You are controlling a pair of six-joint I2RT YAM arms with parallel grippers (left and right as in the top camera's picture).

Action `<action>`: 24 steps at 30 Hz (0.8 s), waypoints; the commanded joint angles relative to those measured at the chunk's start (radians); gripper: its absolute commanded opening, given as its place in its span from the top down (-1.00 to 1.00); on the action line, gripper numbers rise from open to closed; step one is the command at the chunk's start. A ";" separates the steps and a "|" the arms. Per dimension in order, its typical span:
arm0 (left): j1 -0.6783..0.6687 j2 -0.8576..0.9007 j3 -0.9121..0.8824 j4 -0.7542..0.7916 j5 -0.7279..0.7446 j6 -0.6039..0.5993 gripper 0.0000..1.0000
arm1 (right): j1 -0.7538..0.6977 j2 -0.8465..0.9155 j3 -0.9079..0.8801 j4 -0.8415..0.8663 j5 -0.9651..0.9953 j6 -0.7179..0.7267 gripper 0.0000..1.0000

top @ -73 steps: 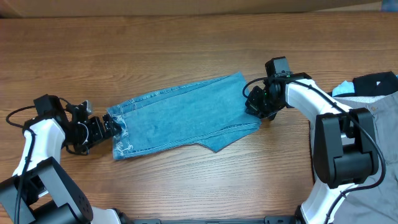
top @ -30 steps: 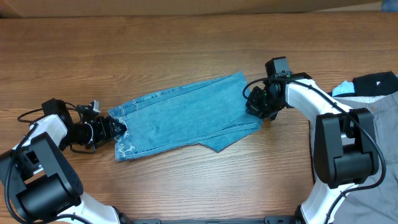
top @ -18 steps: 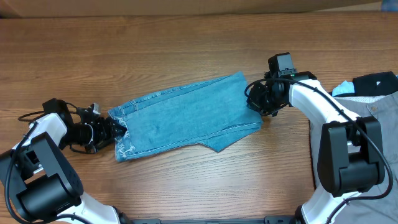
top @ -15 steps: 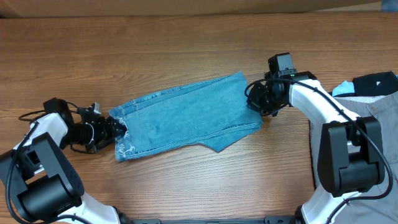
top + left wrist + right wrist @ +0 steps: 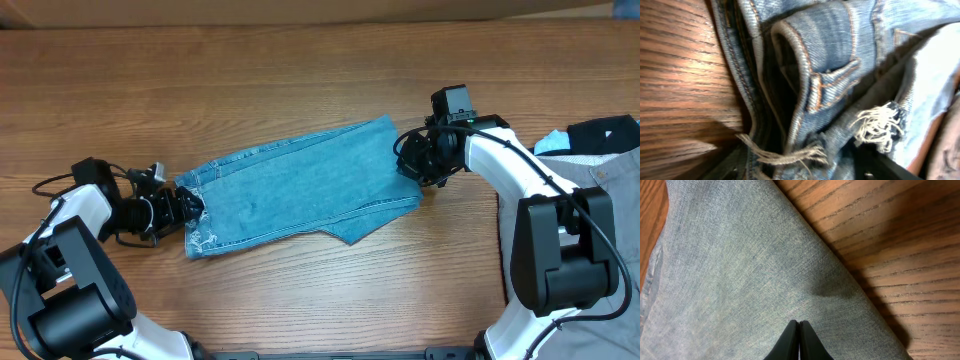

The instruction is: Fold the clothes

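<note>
Light-blue faded jeans [image 5: 300,190], folded flat into a long strip in the middle, running from near-left up to far-right. Frayed whitish hem threads at the left end, orange stitching, and one corner poking out on the near side.

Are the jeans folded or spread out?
Folded. The jeans lie as one short layered band; the left wrist view shows frayed hem stacked on waistband.
</note>
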 commanded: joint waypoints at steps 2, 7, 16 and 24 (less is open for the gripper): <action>0.025 0.114 -0.075 0.060 -0.241 0.099 -0.49 | -0.001 -0.031 0.016 0.006 -0.002 -0.003 0.90; 0.012 0.114 -0.103 0.117 -0.192 0.113 -0.49 | -0.001 -0.031 0.017 0.006 -0.002 -0.003 0.90; -0.082 0.114 -0.120 0.127 -0.184 0.135 -0.31 | -0.001 -0.031 0.017 0.021 -0.002 0.004 0.90; -0.107 0.114 -0.120 0.064 -0.187 0.135 -0.09 | -0.001 -0.031 0.017 0.021 -0.002 0.019 0.90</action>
